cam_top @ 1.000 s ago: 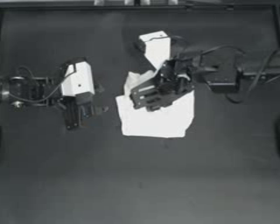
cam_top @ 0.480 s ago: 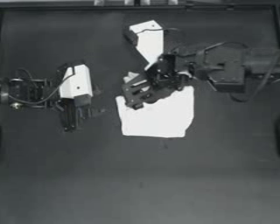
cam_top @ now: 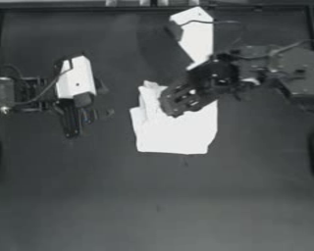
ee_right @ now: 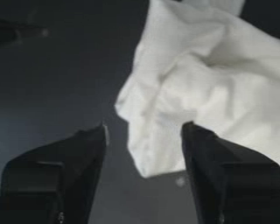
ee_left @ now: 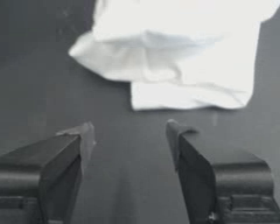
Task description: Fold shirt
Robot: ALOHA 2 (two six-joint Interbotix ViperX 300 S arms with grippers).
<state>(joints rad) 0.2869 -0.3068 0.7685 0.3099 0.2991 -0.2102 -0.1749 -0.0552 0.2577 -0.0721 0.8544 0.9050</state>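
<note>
The white shirt (cam_top: 176,130) lies bunched and partly folded at the table's middle. In the top view my right gripper (cam_top: 175,101) hovers over its upper part, reaching in from the right. In the right wrist view the right gripper (ee_right: 145,129) is open, and a rumpled edge of the shirt (ee_right: 212,87) lies between the jaws and beyond them. My left gripper (cam_top: 71,125) stays left of the shirt, apart from it. It is open over bare table (ee_left: 129,129), with the shirt (ee_left: 177,57) a short way ahead.
A white plate (cam_top: 74,78) sits on the left arm's wrist. Another white piece (cam_top: 196,34) shows at the top near the right arm. The dark table (cam_top: 160,206) stretches below the shirt, and its raised rim (cam_top: 67,7) runs along the top.
The right arm has swung a little, its gripper shifting slightly right over the shirt's upper part. The white piece at the top moved right. The left arm has moved a little toward the top left.
</note>
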